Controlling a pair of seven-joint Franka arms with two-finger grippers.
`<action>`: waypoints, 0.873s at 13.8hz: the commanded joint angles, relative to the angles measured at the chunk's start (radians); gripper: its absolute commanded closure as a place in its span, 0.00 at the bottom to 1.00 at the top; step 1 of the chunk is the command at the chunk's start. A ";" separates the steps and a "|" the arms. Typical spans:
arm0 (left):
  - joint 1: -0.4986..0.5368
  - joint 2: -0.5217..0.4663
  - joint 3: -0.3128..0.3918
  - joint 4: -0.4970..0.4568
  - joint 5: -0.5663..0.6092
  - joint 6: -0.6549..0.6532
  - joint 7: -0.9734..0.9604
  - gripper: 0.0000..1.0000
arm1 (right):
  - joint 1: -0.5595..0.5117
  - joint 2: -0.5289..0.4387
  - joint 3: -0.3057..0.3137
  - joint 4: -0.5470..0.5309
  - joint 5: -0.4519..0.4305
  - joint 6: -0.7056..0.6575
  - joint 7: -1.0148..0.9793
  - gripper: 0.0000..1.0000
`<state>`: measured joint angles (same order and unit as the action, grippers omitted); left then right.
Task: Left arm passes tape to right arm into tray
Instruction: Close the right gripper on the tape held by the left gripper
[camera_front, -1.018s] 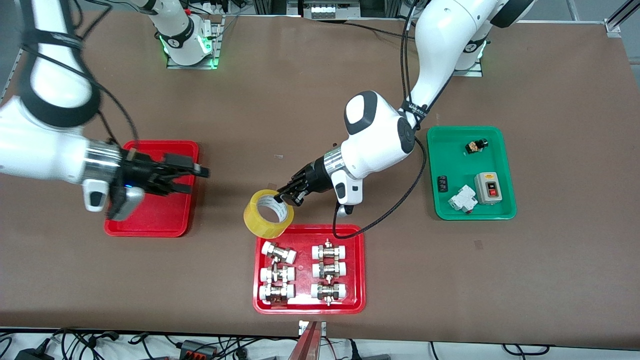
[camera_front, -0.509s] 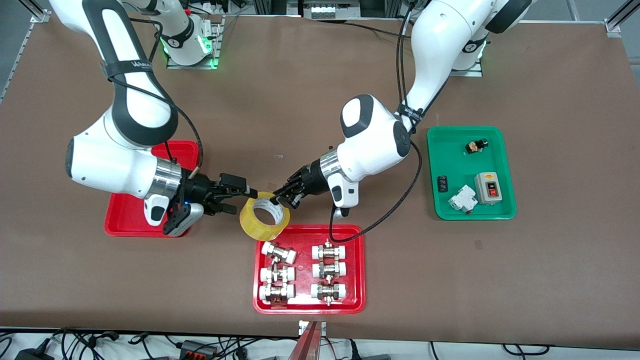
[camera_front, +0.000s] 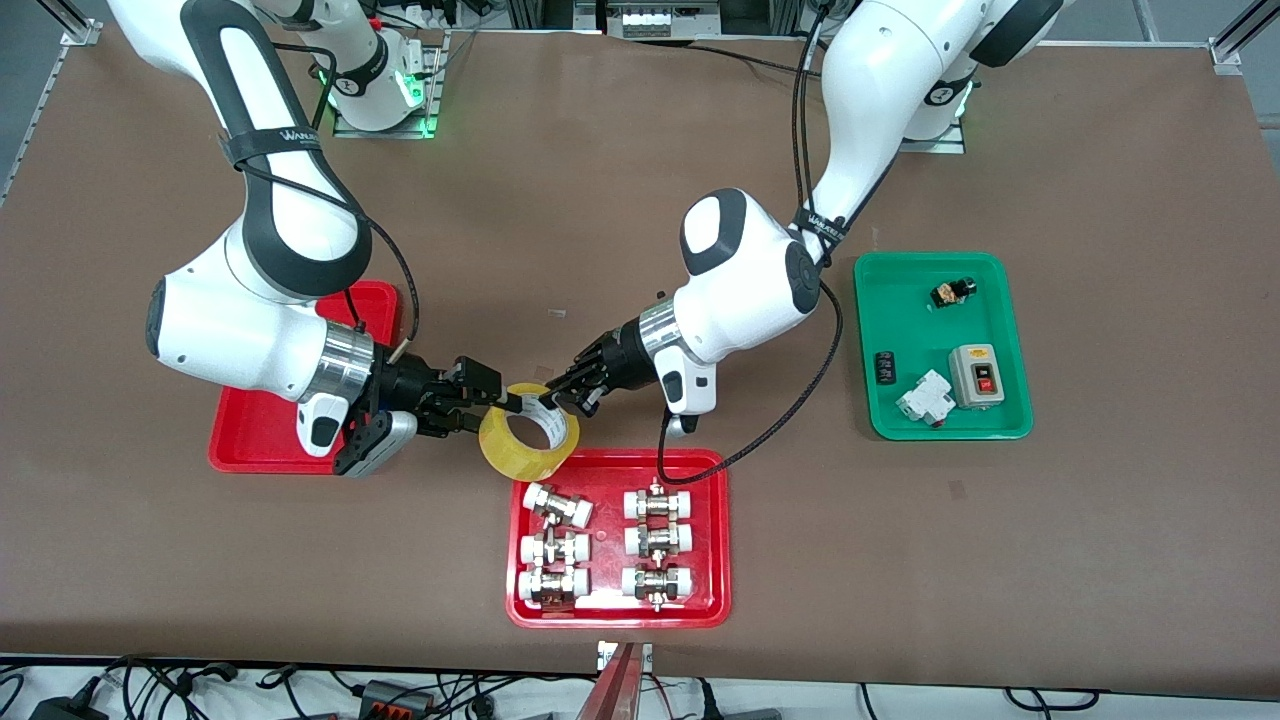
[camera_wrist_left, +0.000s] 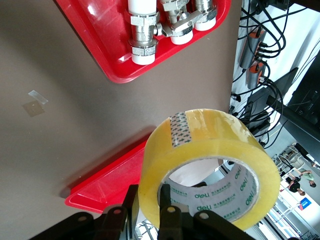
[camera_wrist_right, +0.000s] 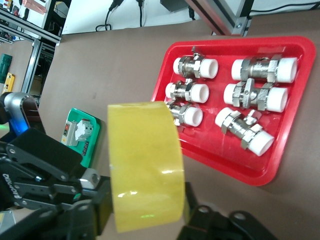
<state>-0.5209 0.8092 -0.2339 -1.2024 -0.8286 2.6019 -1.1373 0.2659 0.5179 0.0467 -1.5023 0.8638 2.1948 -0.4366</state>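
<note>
From the front camera we see the left gripper (camera_front: 558, 397) clamped on the rim of the tape (camera_front: 528, 442), one finger inside the core and one outside. The roll hangs tilted in the air above bare table, just past the edge of the red tray of fittings (camera_front: 722, 540) that faces the bases. The left arm comes down from its base and bends at the elbow, its wrist sloping toward the roll. The right gripper (camera_front: 497, 405) meets the roll on the side toward the right arm's end of the table, its fingers spread with the rim between them; we cannot tell whether they touch it. The right arm arches over the plain red tray (camera_front: 250, 440), its forearm level and aimed at the tape. A green tray (camera_front: 880, 420) with electrical parts sits toward the left arm's end.

In the left wrist view we see the tape (camera_wrist_left: 210, 165) close up, the black fingers (camera_wrist_left: 170, 220) pinching its wall from inside and outside. The red tray of fittings (camera_wrist_left: 110, 55) and a corner of the plain red tray (camera_wrist_left: 105, 185) lie below.

In the right wrist view the yellow band of the tape (camera_wrist_right: 145, 165) stands between the right gripper's dark fingers (camera_wrist_right: 92, 212), which are apart on either side of it. The left gripper (camera_wrist_right: 40, 175) shows beside the roll, and the fittings tray (camera_wrist_right: 290, 145) lies on the table below.
</note>
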 joint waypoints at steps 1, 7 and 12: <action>-0.010 0.012 0.004 0.035 -0.017 0.003 0.002 0.95 | 0.007 0.013 -0.002 0.028 0.014 0.002 -0.025 0.99; -0.002 -0.005 0.016 0.029 0.081 0.003 0.016 0.00 | 0.006 0.011 -0.002 0.034 0.017 0.002 -0.014 1.00; 0.097 -0.120 0.019 -0.048 0.376 -0.026 0.016 0.00 | -0.002 0.008 -0.004 0.039 0.011 -0.007 -0.010 1.00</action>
<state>-0.4676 0.7670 -0.2188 -1.1758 -0.5169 2.6088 -1.1305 0.2666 0.5183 0.0463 -1.4925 0.8647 2.1951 -0.4452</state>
